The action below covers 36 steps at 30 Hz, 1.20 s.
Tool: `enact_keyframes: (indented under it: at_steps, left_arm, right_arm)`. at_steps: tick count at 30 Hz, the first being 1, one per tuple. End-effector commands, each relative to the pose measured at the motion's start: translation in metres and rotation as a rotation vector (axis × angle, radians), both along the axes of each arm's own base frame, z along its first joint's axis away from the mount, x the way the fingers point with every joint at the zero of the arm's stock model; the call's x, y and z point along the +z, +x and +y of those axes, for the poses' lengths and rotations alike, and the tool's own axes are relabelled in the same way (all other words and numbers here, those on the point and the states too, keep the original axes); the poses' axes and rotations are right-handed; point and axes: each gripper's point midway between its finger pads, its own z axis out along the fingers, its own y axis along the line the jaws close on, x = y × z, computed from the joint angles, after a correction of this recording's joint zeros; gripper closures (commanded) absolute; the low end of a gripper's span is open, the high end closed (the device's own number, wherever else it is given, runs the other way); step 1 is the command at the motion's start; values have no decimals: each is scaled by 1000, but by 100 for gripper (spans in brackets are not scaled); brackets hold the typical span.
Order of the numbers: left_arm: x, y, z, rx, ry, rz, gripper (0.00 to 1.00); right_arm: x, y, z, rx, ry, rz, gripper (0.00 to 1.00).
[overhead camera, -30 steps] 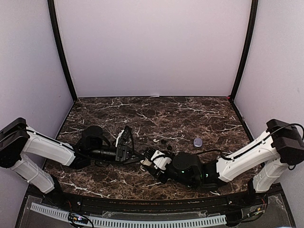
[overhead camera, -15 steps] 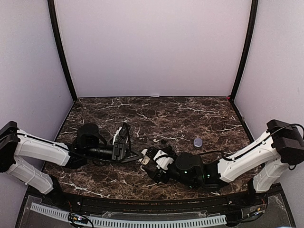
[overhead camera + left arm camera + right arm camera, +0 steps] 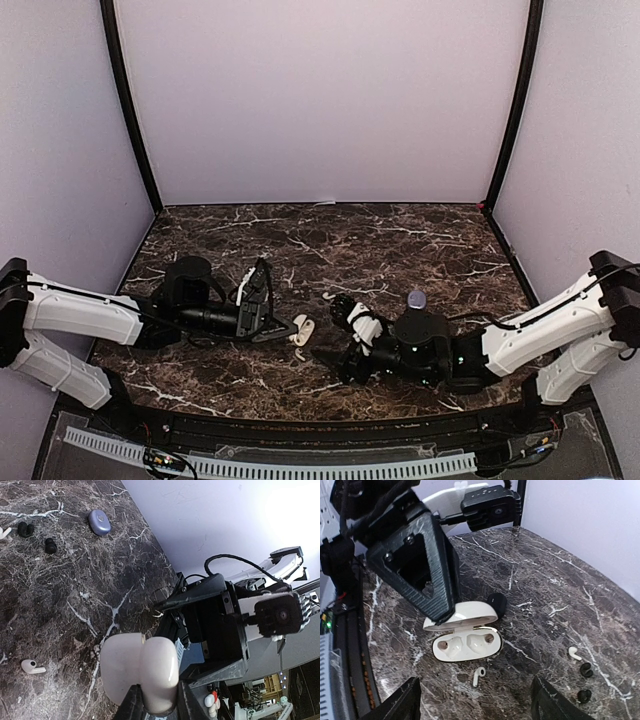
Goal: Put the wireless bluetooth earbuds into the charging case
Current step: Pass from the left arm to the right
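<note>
Fetching stage, no bud seated yet. Open white charging case (image 3: 465, 644) clamped by its lid in closed left fingers (image 3: 134, 703), close to the counter's (image 3: 420, 240) near edge, both wells empty. Empty right fingers (image 3: 406, 702) spread wide, hovering on its right-edge side. Loose white earbud (image 3: 478, 676) just beside the case. Next, likely: descend, pinch that bud, align stem with a well.
</note>
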Motion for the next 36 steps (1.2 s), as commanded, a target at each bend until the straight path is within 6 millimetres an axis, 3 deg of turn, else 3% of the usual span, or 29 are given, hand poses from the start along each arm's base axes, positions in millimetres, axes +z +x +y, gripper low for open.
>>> enact_keyframes:
  at_steps: [1,9,12,17,23,28,32,36]
  left_arm:
    - [16,4,1,-8,-31,-50,82]
    - [17,-5,1,-121,-7,-61,82]
    - [14,-6,1,-151,35,-77,81]
    - [19,-10,0,-195,32,-84,81]
    - [21,-14,-2,-244,1,-52,81]
    - [25,-16,-4,-276,-28,-30,81]
    - [25,-15,-4,-278,-31,-29,81]
    - [26,-11,-3,-272,-32,-25,81]
  right_arm:
    - [19,-9,-2,102,134,186,26]
    - [18,-3,-23,158,-22,13,14]
    - [18,-27,-28,397,-41,-99,14]
    - [36,-19,-36,402,-6,-266,17]
    - [24,3,-23,398,-101,-276,26]
    - [28,4,-23,471,-67,-307,29]
    - [28,17,-24,438,-79,-346,49]
    - [43,29,-28,349,-8,-366,40]
